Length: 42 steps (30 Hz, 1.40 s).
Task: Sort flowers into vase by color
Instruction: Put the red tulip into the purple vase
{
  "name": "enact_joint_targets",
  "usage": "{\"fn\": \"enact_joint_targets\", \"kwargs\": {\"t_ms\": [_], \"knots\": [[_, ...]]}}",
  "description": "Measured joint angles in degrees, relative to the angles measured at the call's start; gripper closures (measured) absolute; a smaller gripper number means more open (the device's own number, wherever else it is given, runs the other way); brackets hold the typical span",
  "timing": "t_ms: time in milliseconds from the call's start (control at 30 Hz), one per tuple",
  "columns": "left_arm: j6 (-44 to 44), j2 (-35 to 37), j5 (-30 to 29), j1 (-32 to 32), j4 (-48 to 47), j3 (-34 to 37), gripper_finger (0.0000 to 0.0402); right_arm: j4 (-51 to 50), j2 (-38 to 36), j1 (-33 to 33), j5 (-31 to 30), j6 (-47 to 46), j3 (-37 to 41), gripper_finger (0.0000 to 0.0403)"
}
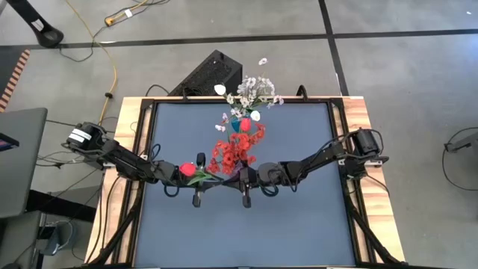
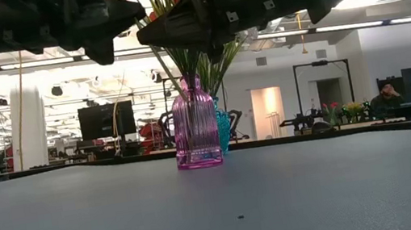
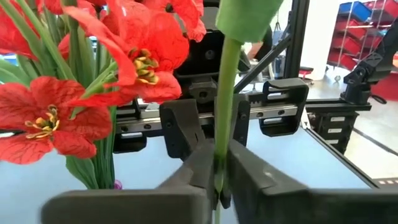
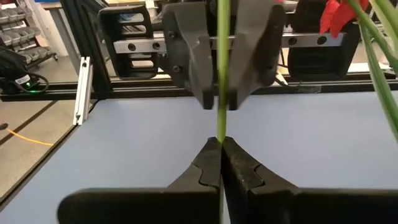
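A red-bloomed flower (image 1: 187, 170) with a thin green stem is held in the air between my two grippers, which face each other over the table's middle. My left gripper (image 1: 205, 179) (image 3: 219, 186) and my right gripper (image 1: 242, 177) (image 4: 221, 146) are both shut on that stem. Just beyond them a pink ribbed glass vase (image 2: 194, 125) stands on the table with several red flowers (image 1: 235, 149) in it. Behind it a blue vase (image 2: 223, 124) holds white sprays (image 1: 252, 93). My left gripper pinches the green stem (image 3: 220, 158) between its two fingers, coming level from the table's left and lying across it. The stem runs on toward the bloom end (image 3: 247, 15) and is lifted clear of the table. My right gripper pinches the same stem (image 4: 221, 132) between its fingertips, coming level from the table's right and lying across it. Its hold sits close beside the left gripper's fingers (image 4: 202, 74), on the side away from the bloom. The flower hangs clear of the table.
The blue-grey table top (image 1: 246, 232) stretches bare toward the near edge. Black frame rails (image 1: 351, 202) run along both sides. The red bouquet's stems and blooms (image 3: 93, 74) stand right next to the grippers. Beyond the table lies an open room with desks and a seated person (image 2: 388, 92).
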<state>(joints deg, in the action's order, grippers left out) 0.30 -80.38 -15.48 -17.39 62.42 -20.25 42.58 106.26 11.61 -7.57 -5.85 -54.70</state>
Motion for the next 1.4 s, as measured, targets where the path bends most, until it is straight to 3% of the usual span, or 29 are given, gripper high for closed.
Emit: {"fn": "enact_joint_targets", "kwargs": {"t_ms": [200, 367, 500, 667, 767, 967, 1100, 1200, 1300, 1400], "knots": [[2.2, 0.08, 0.05, 0.0, -0.03, 0.0, 0.0399, 0.21, -0.1, -0.59, 0.07, -1.42, 0.0, 0.0336], [2.68, 2.99, 0.24, -0.02, -4.06, 0.0, 0.0401, -3.28, -2.73, -0.63, 0.52, -1.22, 0.0, 0.0276], [2.96, 9.78, 3.96, 0.18, -14.09, -0.02, 0.0401, -12.54, -7.36, -0.45, 2.04, -1.26, 0.0, 0.0223], [6.07, 21.75, 4.06, 0.45, -28.6, -0.02, 0.0401, -22.79, -12.59, 0.8, 10.91, -2.6, 0.0, 0.018], [9.53, 28.7, 0.33, 2.17, -35.21, -0.02, 0.0401, -29.58, -15.09, 2.0, 14.62, -2.77, 0.0, 0.0172], [12.54, 35.97, -1.31, 10.46, -39.02, -0.02, 0.0401, -40.01, -18.34, 4.34, 13.43, -5.58, 0.0, 0.0178], [10.09, 34.13, 4.95, 18.72, -37.93, -0.02, 0.0401, -42.37, -19.6, 5.1, 13.27, -6.18, 0.0, 0.0187], [6.38, 31.29, 13.7, 24.19, -35.08, -0.02, 0.0401, -43.42, -20.35, 5.72, 12.97, -6.16, 0.0, 0.0194], [4.22, 30.38, 22.28, 27.68, -33.69, -1.69, 0.0401, -45.94, -21.33, 6.74, 9.37, -5.89, 0.02, 0.0202], [3.28, 30.49, 25.86, 29.62, -35.98, -4.56, 0.0401, -46.86, -22.5, 7.93, 5.65, -5.64, 1.07, 0.0212]]}}
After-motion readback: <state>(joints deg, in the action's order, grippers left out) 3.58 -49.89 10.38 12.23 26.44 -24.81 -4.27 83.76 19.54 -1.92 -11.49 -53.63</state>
